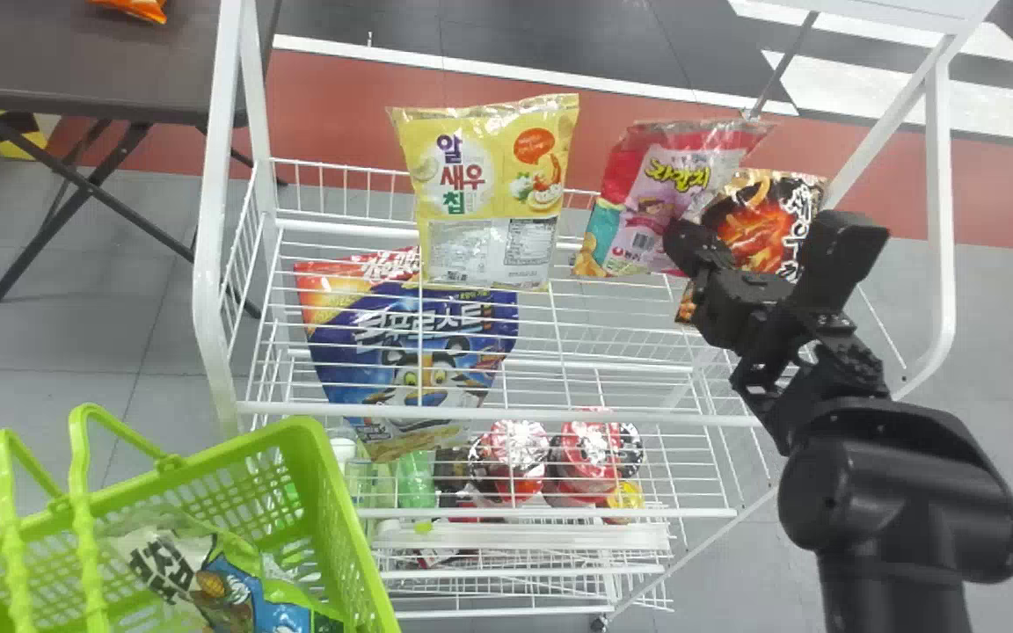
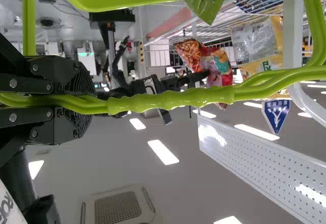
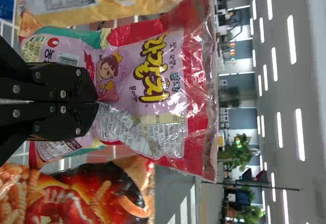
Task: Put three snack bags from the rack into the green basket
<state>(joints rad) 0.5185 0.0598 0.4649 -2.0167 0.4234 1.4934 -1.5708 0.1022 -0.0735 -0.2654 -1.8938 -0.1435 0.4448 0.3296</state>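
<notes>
I have the white wire rack ahead, the green basket near its left side. Blue tiger-print bag and yellow shrimp-chip bag are on the rack. The pink-and-red snack bag is at the rack too, pinched in my right gripper. A blue-and-green snack bag lies in the basket; my left gripper is closed around the basket's handles.

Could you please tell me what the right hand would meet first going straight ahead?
The right hand appears to pinch the pink snack bag, so that comes first; beyond it, depth is unclear.
</notes>
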